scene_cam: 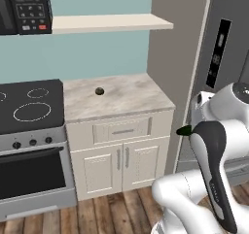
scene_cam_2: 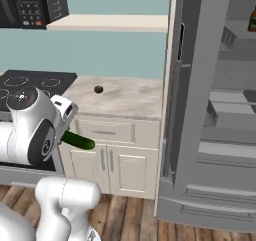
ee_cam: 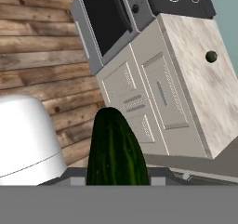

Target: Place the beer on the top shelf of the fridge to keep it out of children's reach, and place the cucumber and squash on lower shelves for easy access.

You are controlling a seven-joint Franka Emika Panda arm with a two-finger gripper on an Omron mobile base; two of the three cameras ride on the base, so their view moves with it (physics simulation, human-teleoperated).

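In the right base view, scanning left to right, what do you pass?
Stove top → cucumber held in the pincer → squash on the counter → open fridge door → beer high inside the fridge.

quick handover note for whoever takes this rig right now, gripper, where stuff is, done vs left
Gripper: shut on the cucumber, held in the air in front of the counter cabinet.
Squash: on the counter, untouched.
Beer: a bottle stands high up inside the open fridge, apparently on the top shelf.
Done: beer seemingly placed, cucumber picked up.
Left: put the cucumber on a lower shelf, then fetch the squash and shelve it low too.
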